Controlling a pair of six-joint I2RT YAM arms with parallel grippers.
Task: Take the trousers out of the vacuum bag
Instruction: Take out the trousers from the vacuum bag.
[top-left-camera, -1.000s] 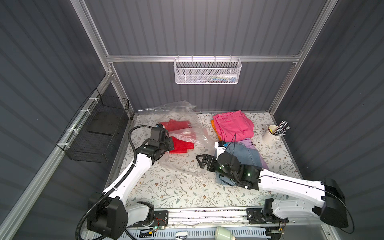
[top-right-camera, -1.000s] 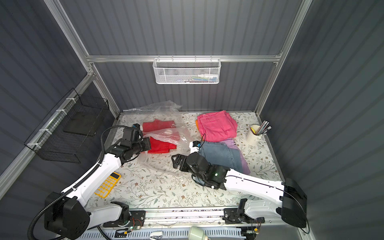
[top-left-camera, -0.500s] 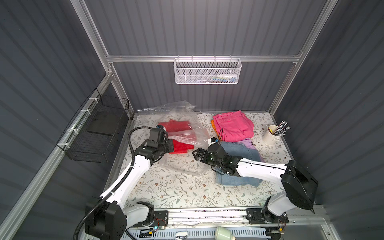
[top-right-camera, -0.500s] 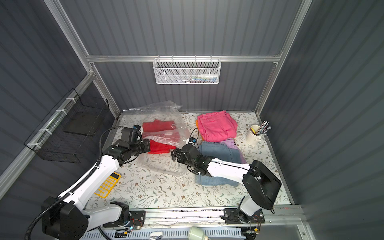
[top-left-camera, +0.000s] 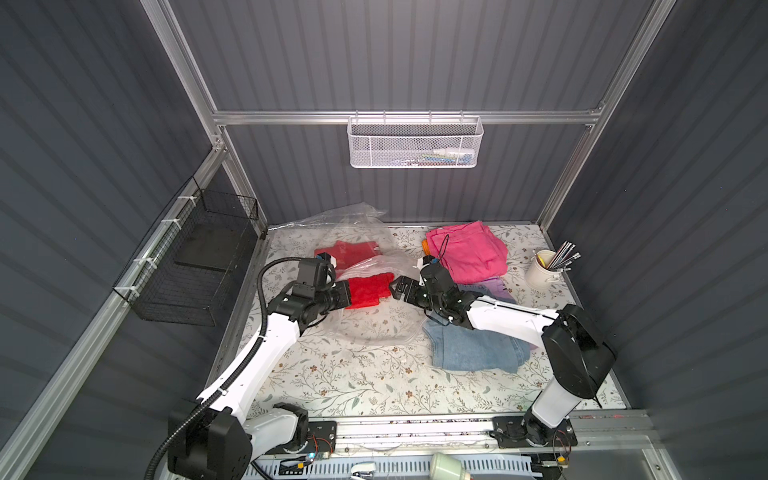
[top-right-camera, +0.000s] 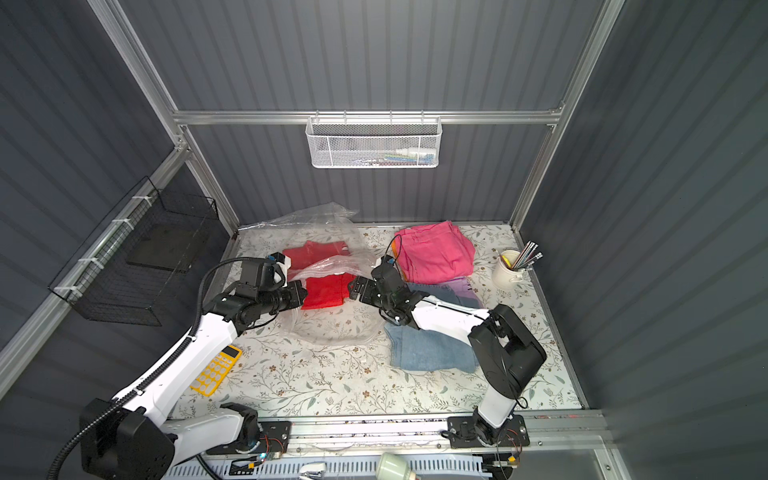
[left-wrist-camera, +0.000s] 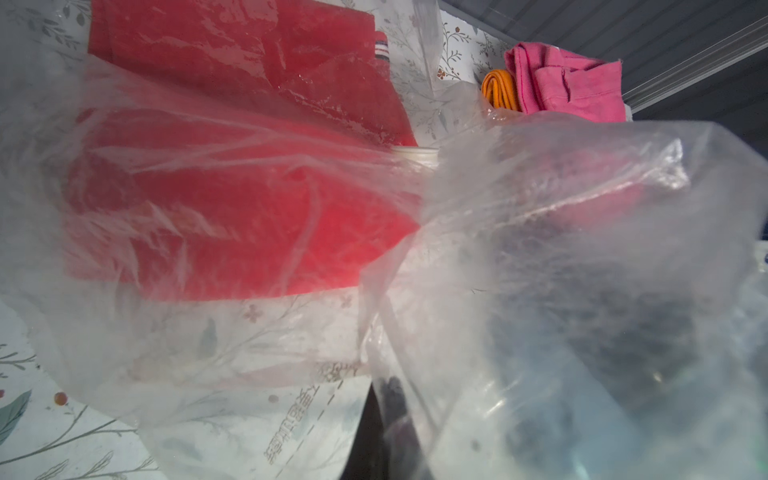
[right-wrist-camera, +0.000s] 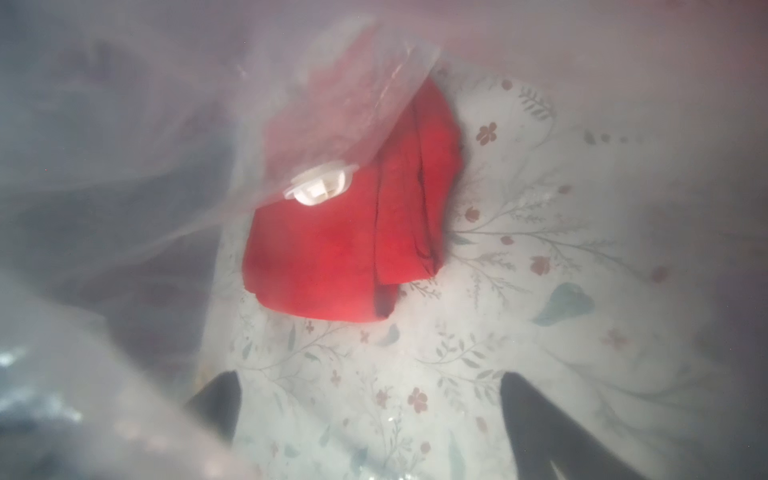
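left gripper (top-left-camera: 345, 293): clenched on the vacuum bag (top-left-camera: 374, 328) film
right gripper (top-left-camera: 398, 287): jaws spread, at the bag mouth
red trousers (top-left-camera: 368, 291): inside the bag, at 9 o'clock of the right gripper

The cell is enclosed by dark grey ribbed wall panels (top-left-camera: 395, 54), which are framed by silver aluminium rails (top-left-camera: 291, 117). A white perforated metal basket (top-left-camera: 415, 145) is hung from the rear cross rail, and a black wire basket (top-left-camera: 195, 266) is fixed to a side wall. The bench (top-left-camera: 353, 374) is covered with a pale floral-printed cloth and is evenly lit.
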